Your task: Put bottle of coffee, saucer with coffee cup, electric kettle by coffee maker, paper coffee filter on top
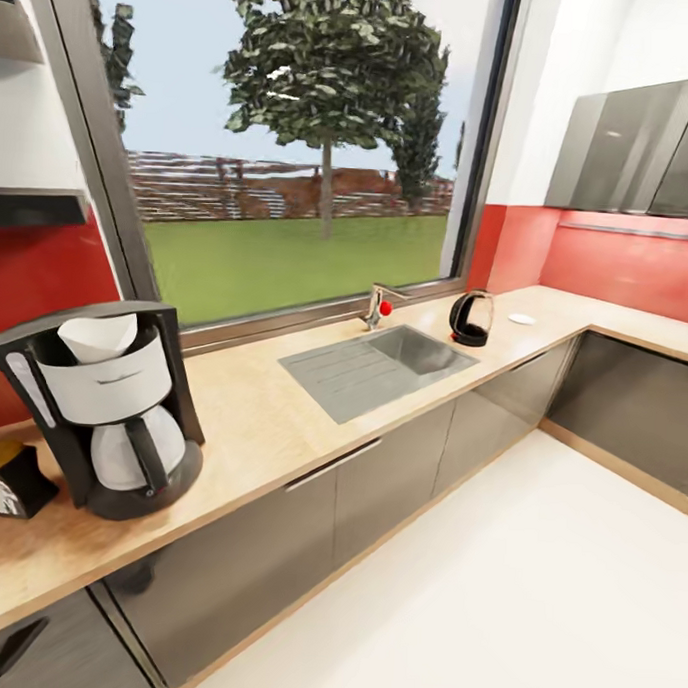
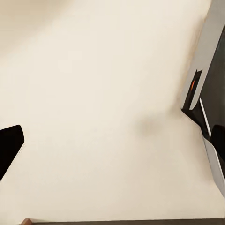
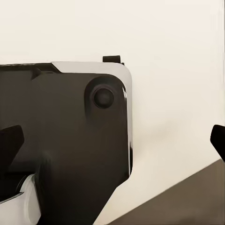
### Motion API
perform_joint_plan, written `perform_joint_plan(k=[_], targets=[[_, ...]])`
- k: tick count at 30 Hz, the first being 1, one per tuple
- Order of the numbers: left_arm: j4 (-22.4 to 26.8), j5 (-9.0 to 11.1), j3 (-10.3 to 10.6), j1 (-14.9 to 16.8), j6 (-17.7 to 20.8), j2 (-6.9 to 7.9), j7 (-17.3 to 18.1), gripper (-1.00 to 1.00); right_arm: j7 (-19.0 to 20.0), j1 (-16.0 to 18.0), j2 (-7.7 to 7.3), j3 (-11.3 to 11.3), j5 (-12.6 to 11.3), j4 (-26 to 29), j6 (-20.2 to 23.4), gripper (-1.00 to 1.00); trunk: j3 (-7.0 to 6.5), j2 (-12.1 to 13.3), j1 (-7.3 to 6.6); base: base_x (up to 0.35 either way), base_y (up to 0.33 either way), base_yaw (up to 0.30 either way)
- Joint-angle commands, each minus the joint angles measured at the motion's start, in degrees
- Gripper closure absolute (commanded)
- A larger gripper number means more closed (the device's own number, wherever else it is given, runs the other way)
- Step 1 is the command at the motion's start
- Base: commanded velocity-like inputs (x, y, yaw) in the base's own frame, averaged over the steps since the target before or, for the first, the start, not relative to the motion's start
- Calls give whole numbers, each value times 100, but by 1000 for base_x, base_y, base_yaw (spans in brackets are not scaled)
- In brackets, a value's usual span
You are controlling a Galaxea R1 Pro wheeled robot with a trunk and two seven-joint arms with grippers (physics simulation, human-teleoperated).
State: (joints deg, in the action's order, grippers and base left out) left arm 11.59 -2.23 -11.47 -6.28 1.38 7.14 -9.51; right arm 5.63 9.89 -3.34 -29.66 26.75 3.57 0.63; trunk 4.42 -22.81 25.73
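You have one coffee maker (image 1: 106,409) on the wooden countertop (image 1: 261,420), at the near left end, and one white paper coffee filter (image 1: 99,336) sits in its top, over the single glass carafe (image 1: 137,455). Just beside its left side stands one dark bottle of coffee (image 1: 8,477) with a yellow lid, close to the machine. One black electric kettle (image 1: 471,319) stands well apart from them, beyond the steel sink (image 1: 378,368) and its one faucet (image 1: 379,306) with a red knob. Past the kettle, near the corner, lies one small white round thing (image 1: 522,319), too small for you to tell whether it is the saucer. Between the coffee maker and the kettle the sink takes up the counter; behind it runs the large window (image 1: 292,152). In the left wrist view your left gripper (image 2: 112,145) hangs over pale floor (image 2: 93,93), its fingers spread wide and holding nothing. In the right wrist view your right gripper (image 3: 115,138) is likewise parted and empty, with the robot's dark base (image 3: 65,136) below it.
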Motion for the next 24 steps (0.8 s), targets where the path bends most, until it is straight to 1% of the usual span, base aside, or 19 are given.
perform_joint_plan(k=[1, 7, 24], targets=[[19, -23, -22, -5, 16, -2, -7, -100, 26, 4, 0, -49, 49, 3, 7, -100, 11, -11, 5, 164, -214, -300], [19, -23, -22, -5, 12, -5, -7, -100, 26, 4, 0, -54, 49, 3, 7, -100, 11, -11, 5, 198, -215, -300], [19, -23, -28, -5, 11, -7, -7, -100, 26, 4, 0, -58, 49, 3, 7, -100, 11, -11, 5, 238, -200, -300]])
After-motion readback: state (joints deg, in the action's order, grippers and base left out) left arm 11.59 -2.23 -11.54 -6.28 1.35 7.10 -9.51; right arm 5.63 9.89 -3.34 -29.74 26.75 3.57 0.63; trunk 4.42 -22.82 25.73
